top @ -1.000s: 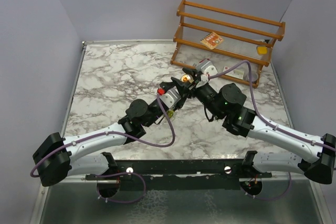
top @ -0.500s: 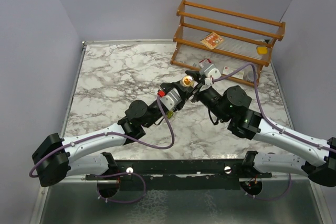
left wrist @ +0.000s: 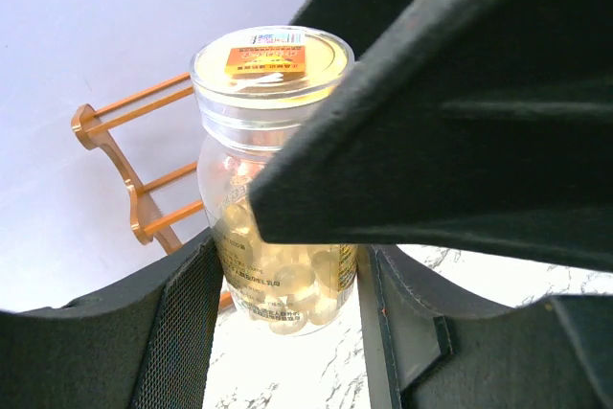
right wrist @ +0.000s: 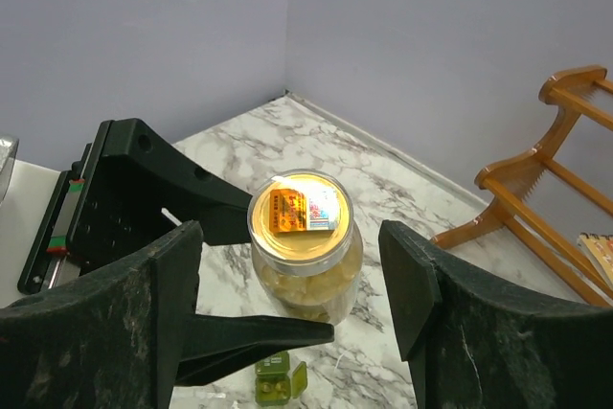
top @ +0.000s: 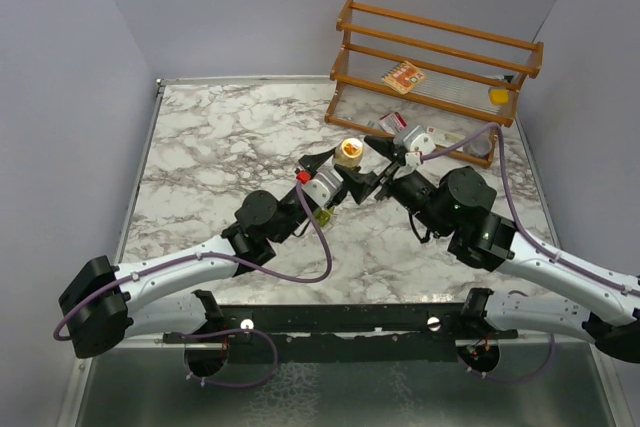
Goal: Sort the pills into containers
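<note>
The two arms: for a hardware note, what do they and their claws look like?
The left arm and right arm have white lower links, black bases and round black joints, with a purple cable looped along each. The left wrist carries a red mark. The left claw and right claw each have two matte black, wedge-shaped fingers.

A bottle (top: 349, 152) with pills (left wrist: 287, 280) inside stands over the middle of the surface (top: 210, 137), clasped in the left tool (top: 343, 169) at its near left. The right tool (right wrist: 290, 229) sits at its near right, fingers spread clear on either side of the cap. A pill box (right wrist: 280, 377) lies on the surface before the bottle; a rack (top: 455, 87) stands behind it to the right, a carton (top: 403, 78) on its shelf.
</note>
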Tool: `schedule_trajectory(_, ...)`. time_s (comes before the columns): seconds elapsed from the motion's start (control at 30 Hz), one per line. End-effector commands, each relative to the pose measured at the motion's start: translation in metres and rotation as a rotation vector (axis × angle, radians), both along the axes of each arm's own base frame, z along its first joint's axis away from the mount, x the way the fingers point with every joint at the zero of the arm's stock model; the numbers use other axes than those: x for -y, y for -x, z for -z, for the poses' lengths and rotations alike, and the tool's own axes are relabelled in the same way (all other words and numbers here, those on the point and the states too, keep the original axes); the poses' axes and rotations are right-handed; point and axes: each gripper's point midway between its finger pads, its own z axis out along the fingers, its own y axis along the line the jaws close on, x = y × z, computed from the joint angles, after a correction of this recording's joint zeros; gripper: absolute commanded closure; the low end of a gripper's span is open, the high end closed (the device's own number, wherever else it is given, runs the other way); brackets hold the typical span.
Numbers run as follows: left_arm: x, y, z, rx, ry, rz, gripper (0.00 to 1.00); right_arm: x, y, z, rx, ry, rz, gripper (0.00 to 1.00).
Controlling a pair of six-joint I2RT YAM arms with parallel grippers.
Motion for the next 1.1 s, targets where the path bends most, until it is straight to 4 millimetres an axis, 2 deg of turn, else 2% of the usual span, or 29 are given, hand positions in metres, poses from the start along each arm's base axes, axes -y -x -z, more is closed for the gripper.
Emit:
schedule_trajectory(0.0,-0.013,-0.001,-0.029,0.044,0.059,-0.048,1.00,0.002,0.014,-0.003,0.004,0.011,-0.058,0.25)
schedule_trajectory(0.17,-0.017,-0.001,-0.030,0.046,0.055,-0.054,1.00,0.014,0.022,-0.013,0.016,-0.009,-0.066,0.23)
schedule_trajectory(0.4,-0.025,0.009,-0.035,0.041,0.065,-0.028,1.00,0.034,0.029,-0.015,0.020,0.011,-0.045,0.24)
schedule_trajectory(0.53,-0.023,0.021,-0.032,0.011,0.057,0.038,1.00,0.042,0.038,-0.018,0.045,0.012,-0.068,0.32)
schedule_trajectory(0.63,-0.017,0.037,-0.029,-0.035,0.059,0.134,1.00,0.042,0.051,-0.022,0.075,0.010,-0.131,0.38)
schedule_trajectory(0.9,-0.002,0.095,-0.006,-0.170,0.020,0.449,1.00,0.035,0.101,-0.030,0.164,-0.007,-0.395,0.39)
schedule_trajectory(1.07,-0.002,0.135,0.004,-0.173,-0.013,0.649,1.00,0.029,0.118,-0.029,0.174,-0.003,-0.495,0.39)
